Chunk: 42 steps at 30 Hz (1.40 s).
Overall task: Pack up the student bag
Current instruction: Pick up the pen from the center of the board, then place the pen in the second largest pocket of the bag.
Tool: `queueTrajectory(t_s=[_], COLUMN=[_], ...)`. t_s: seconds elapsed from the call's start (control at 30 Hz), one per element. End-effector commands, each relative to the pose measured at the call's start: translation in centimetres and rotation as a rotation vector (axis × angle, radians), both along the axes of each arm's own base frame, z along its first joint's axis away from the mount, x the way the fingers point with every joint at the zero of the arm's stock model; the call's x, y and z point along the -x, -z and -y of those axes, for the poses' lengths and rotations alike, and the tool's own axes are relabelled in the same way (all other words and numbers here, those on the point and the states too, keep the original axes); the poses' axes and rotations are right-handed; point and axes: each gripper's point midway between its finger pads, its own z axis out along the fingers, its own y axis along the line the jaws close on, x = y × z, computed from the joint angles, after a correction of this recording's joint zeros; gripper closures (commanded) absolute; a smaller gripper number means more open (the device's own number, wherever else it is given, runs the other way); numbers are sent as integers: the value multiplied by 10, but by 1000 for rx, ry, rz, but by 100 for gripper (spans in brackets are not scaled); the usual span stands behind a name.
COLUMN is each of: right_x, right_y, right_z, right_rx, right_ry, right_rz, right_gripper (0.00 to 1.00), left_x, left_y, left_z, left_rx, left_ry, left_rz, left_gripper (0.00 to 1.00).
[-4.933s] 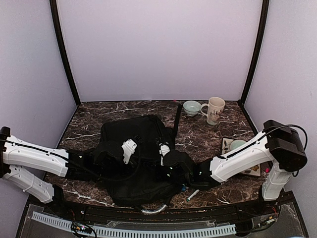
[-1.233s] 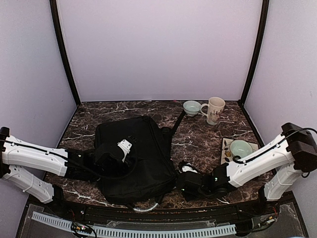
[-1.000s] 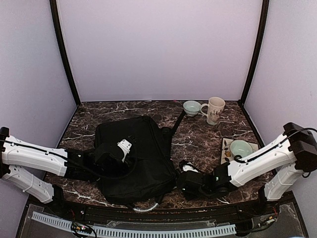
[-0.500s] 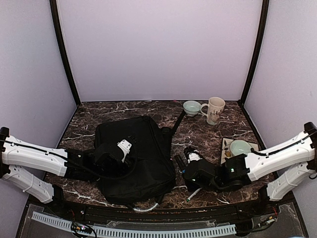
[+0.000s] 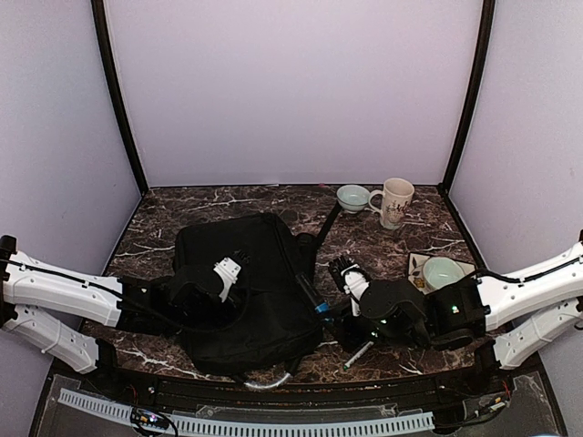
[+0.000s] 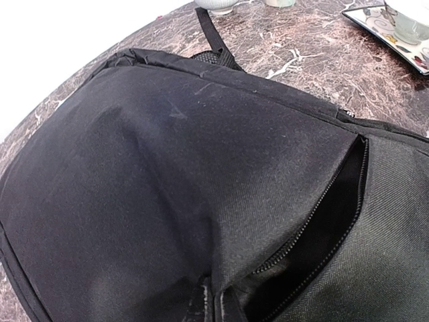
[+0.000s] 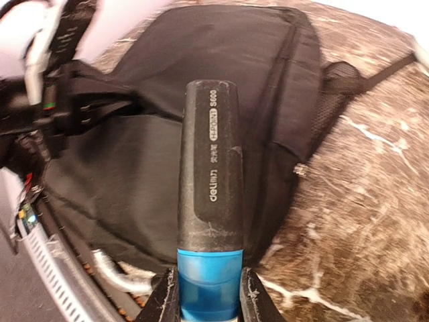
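Two arms reached in low from the near edge of the dark marble table (image 5: 383, 241). The student bag (image 5: 250, 305) lay flat on the left-centre of the table. Its long strap (image 5: 325, 221) trailed off toward the back and ended near a small pale green bowl (image 5: 352, 197) and a cream mug (image 5: 394, 202).

The left gripper (image 5: 223, 273) sat on top of the bag. Its wrist camera showed its fingertips (image 6: 201, 305) drawn close together, pinching a fold of the black fabric. The pinch was right at the end of a pocket (image 6: 328, 221) whose zip stood undone and gaping.

The right gripper (image 7: 209, 303) was clamped on a highlighter (image 7: 209, 194). Its fingers pressed the blue barrel from either side, and the black cap pointed away toward the bag. From above, the highlighter slanted across the bag's right edge with the blue end nearest the gripper. I could not tell whether the cap touched the fabric.

A white pen (image 5: 357, 353) lay on the table near the front, just beside the right arm. Off to the right, a patterned tray (image 5: 416, 266) carried a pale green cup (image 5: 444, 270), the tray's near side partly hidden behind the right arm's black wrist. Lilac walls closed the table in on three sides.
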Motion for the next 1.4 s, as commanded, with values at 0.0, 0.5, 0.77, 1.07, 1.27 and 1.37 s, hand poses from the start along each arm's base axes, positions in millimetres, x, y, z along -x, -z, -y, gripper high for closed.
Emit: queueTrajectory(t_s=[0.0, 0.5, 0.77, 1.07, 1.27, 1.37], right_x=[22, 54, 71, 68, 62, 54], right_y=[-31, -11, -3, 2, 3, 5], right_z=[-27, -32, -55, -67, -75, -82], right_rx=[-99, -41, 4, -3, 0, 2], right_ry=[-140, -216, -281, -272, -244, -224], right_rz=[4, -78, -42, -15, -3, -19], right_gripper=[100, 100, 100, 100, 100, 100], left_x=[-11, -4, 0, 2, 6, 8], left_y=[-20, -18, -15, -14, -16, -18], left_z=[5, 11, 12, 14, 18, 20], left_rx=[50, 157, 171, 169, 189, 200], left_ry=[-20, 7, 30, 51, 79, 97], left_rz=[62, 45, 26, 24, 18, 11], left_gripper=[100, 100, 100, 100, 100, 100])
